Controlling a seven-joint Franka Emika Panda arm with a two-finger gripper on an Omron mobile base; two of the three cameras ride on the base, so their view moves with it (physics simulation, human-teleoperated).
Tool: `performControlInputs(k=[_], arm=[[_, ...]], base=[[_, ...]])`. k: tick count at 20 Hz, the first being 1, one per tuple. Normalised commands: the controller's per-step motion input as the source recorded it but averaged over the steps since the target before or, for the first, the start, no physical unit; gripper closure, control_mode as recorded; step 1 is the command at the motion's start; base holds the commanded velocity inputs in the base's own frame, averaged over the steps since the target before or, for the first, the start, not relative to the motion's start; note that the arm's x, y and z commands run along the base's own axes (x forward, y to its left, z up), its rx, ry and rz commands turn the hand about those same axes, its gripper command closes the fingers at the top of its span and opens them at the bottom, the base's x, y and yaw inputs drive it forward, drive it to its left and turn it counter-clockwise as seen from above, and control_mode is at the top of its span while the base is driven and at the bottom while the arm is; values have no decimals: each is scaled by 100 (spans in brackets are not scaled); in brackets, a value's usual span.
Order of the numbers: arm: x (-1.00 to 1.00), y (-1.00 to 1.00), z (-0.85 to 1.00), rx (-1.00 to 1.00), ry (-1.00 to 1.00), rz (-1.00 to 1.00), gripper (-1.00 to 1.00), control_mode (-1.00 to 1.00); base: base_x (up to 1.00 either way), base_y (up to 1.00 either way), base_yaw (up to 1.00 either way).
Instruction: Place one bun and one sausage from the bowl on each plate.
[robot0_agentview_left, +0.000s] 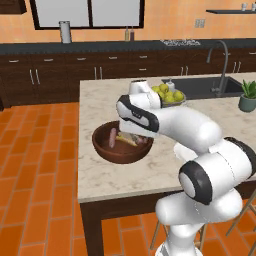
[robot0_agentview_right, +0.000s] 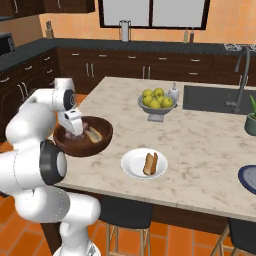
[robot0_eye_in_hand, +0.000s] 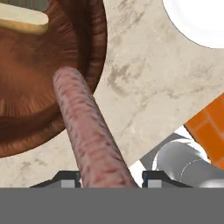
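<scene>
My gripper (robot0_eye_in_hand: 107, 179) is shut on a pinkish-brown sausage (robot0_eye_in_hand: 85, 131), which runs from between the fingertips up over the rim of the dark wooden bowl (robot0_eye_in_hand: 30, 113). A tan bun (robot0_eye_in_hand: 24, 19) lies inside the bowl. From the right base view, the gripper (robot0_agentview_right: 76, 131) hangs low over the bowl (robot0_agentview_right: 100, 145) at the counter's near-left corner, with the bun (robot0_agentview_right: 95, 134) beside it. The white plate (robot0_agentview_right: 131, 167) carries one bun (robot0_agentview_right: 148, 164) and one sausage (robot0_agentview_right: 155, 160). The dark blue plate (robot0_agentview_right: 248, 177) sits at the right edge.
A grey pedestal bowl of yellow-green fruit (robot0_agentview_right: 156, 102) and a small bottle (robot0_agentview_right: 173, 92) stand mid-counter. The sink (robot0_agentview_right: 215, 97) with its faucet (robot0_agentview_right: 241, 75) and a potted plant (robot0_agentview_right: 251, 120) are at the far right. Stools (robot0_agentview_right: 125, 220) stand under the counter's near edge.
</scene>
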Motion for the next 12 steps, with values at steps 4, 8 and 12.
performControlInputs(k=[4,8,12], arm=[[-51,-100,37,0,-5,13,100,-100],[-32,-100,14,0,-7,19,100,-100],[4,-100,-7,0,-10,29,100,-100]], base=[[0,0,0],[0,0,0],[0,0,0]])
